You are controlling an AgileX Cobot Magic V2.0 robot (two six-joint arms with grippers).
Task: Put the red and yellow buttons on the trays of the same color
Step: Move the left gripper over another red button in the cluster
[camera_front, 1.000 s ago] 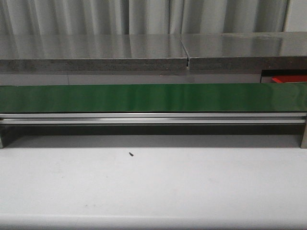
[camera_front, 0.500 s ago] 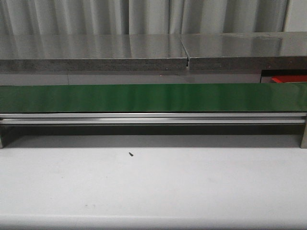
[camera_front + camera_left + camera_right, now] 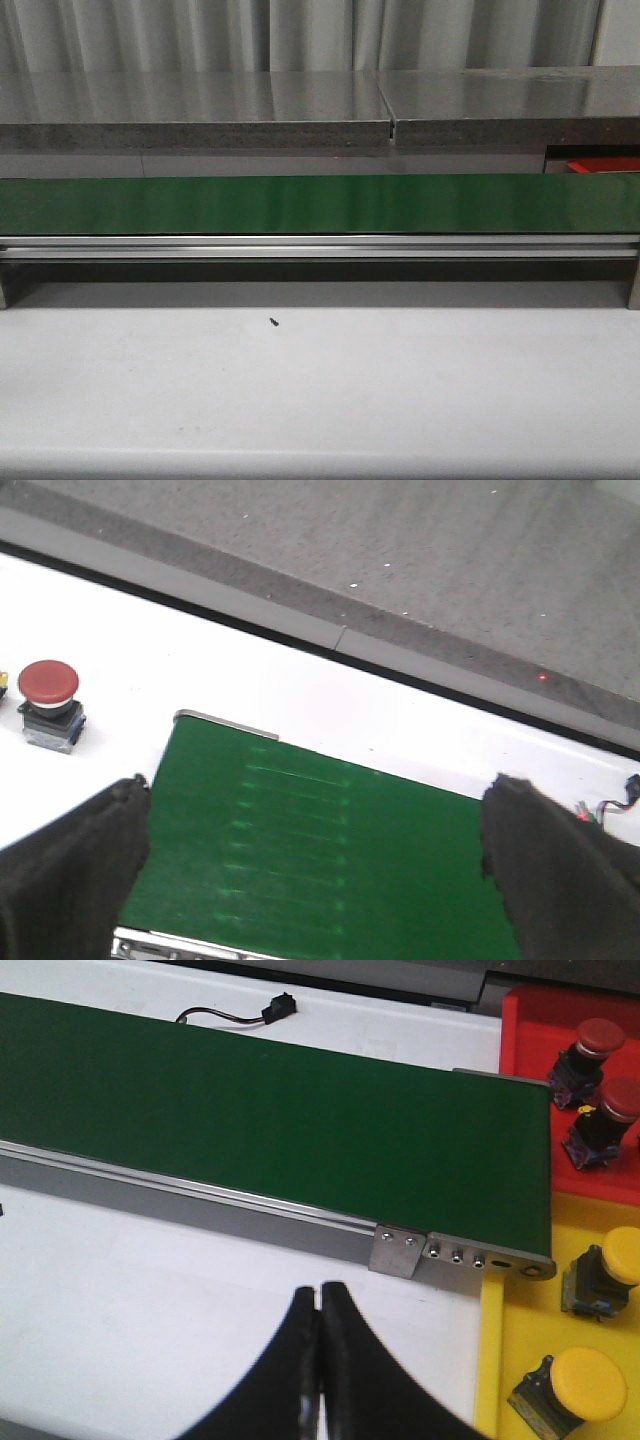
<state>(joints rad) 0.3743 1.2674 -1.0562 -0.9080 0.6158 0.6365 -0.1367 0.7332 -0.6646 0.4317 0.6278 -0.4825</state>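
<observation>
Front view: a long green conveyor belt [image 3: 320,204] on a silver aluminium rail [image 3: 320,247] spans the white surface [image 3: 320,390]; a sliver of the red plastic tray [image 3: 603,164] shows at the far right; a small dark speck [image 3: 273,322] lies on the surface; neither arm appears here.
Left claw [image 3: 318,865]: released, its two black fingers [image 3: 70,865] spread wide over the end of the belt [image 3: 320,865], holding nothing.
Loose button: a red mushroom-head button on a grey-black base [image 3: 50,703] stands upright on the white surface, just beside the belt's end and apart from the left claw.
Right claw [image 3: 320,1360]: clenched, fingertips pressed together with nothing between them, above the white surface near the belt's end bracket [image 3: 397,1251].
Red tray [image 3: 570,1080]: holds two red-capped buttons [image 3: 580,1050] [image 3: 605,1125].
Yellow plastic tray [image 3: 520,1330]: sits next to the red tray and holds two yellow-capped buttons [image 3: 600,1278] [image 3: 565,1385].
Cable: a black connector with thin wires [image 3: 240,1012] lies on the surface beyond the belt.
</observation>
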